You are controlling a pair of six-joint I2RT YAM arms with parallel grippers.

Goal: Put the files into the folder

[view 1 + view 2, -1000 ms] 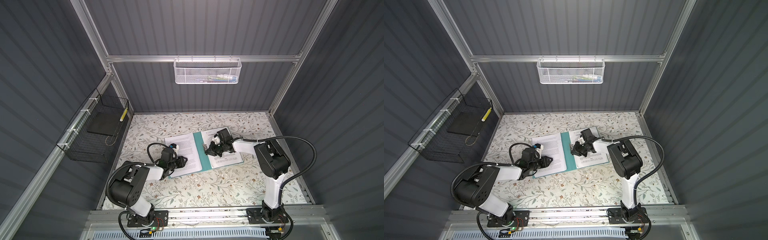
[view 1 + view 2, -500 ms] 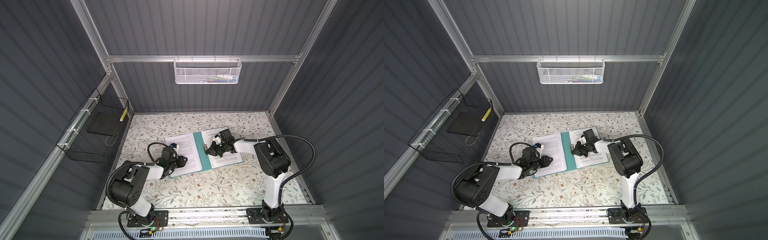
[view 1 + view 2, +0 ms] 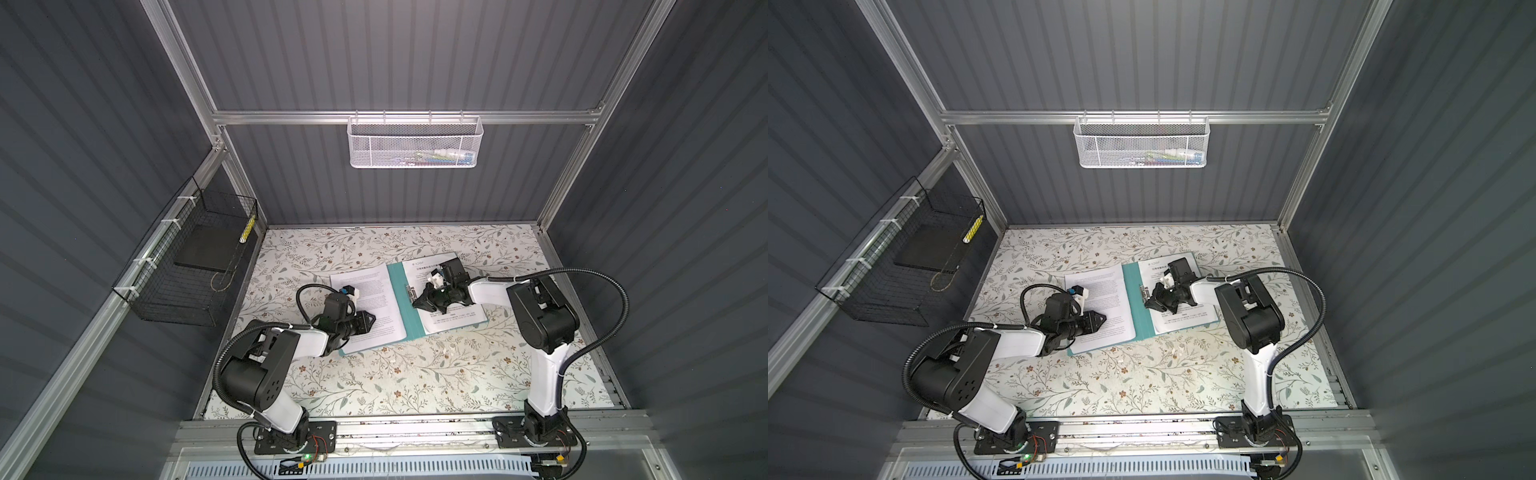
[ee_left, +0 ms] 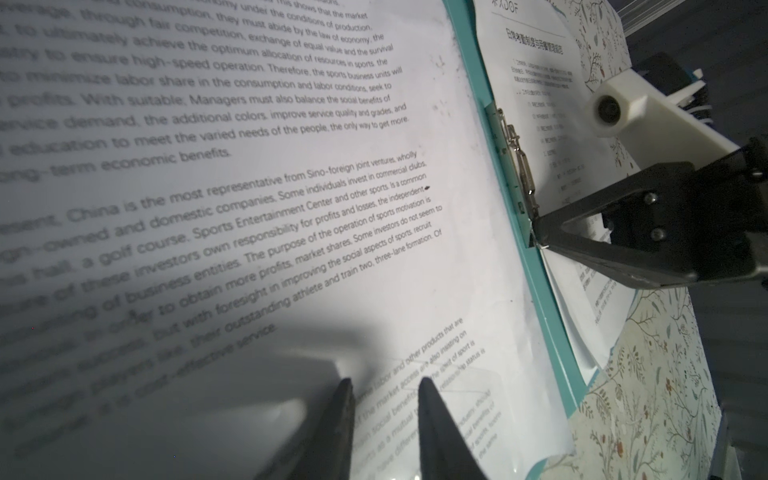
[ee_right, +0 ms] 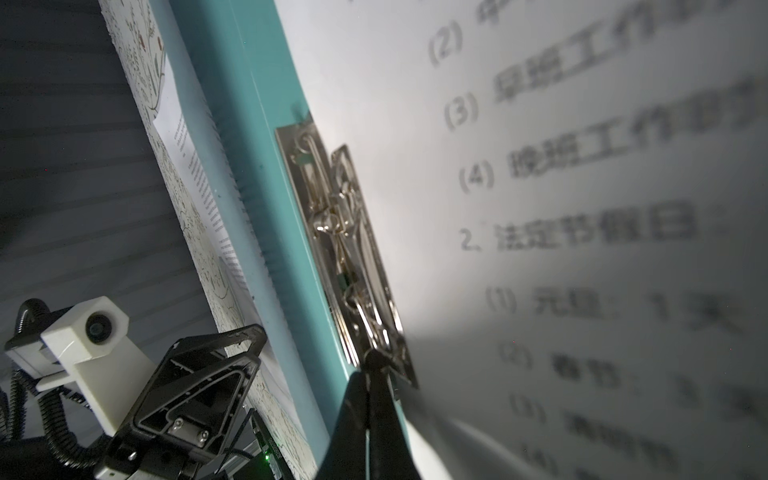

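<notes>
Folder [image 3: 409,322] is lying open and flat on the counter [image 3: 374,374], reaching from under the left claw [image 3: 371,321] to under the right claw [image 3: 417,302].

Files [image 3: 376,297] are sitting on both covers. The English sheet [image 4: 249,166] is directly beneath the left claw. The Chinese sheet [image 4: 536,75] is beneath the right claw, its edge running beside the metal clip [image 5: 345,232].

Right claw is holding its fingers pressed together, pinching nothing, with the tip bearing on the clip's nearest end. It is probably working the lever so the clip takes the paper.

Left claw is hovering slightly spread over the English sheet, likely steadying that cover. Contact cannot be told.

Right wrist view is showing the clip's wire and plate, which both top views are reducing to a glint. Left wrist view alone is showing the gap between the left fingers.
</notes>
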